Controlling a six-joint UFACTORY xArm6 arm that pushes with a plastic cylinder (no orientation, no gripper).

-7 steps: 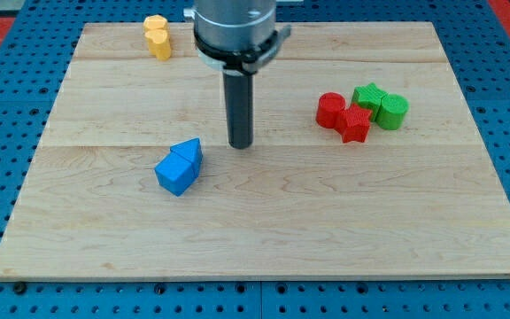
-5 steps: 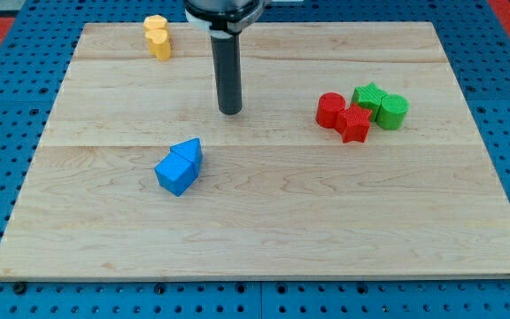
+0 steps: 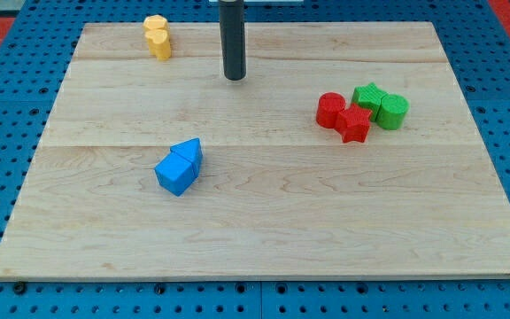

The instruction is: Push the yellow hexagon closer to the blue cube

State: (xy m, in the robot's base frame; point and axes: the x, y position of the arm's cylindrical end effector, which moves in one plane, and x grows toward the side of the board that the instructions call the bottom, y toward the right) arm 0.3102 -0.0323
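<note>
Two yellow blocks stand touching at the view's top left: the upper one [image 3: 155, 24] looks like the yellow hexagon, and a second yellow block [image 3: 159, 43] sits just below it. The blue cube [image 3: 175, 174] sits left of the board's middle, touching a blue triangular block [image 3: 188, 151] at its upper right. My tip [image 3: 235, 77] is at the view's top centre, to the right of the yellow blocks and well above the blue ones, touching no block.
At the view's right is a cluster: a red cylinder [image 3: 330, 109], a red star [image 3: 355, 123], a green star [image 3: 368, 96] and a green cylinder [image 3: 393, 111]. The wooden board [image 3: 264, 221] lies on a blue pegboard.
My tip has moved toward the view's top, from just right of the blue blocks to near the board's top edge. No block has moved.
</note>
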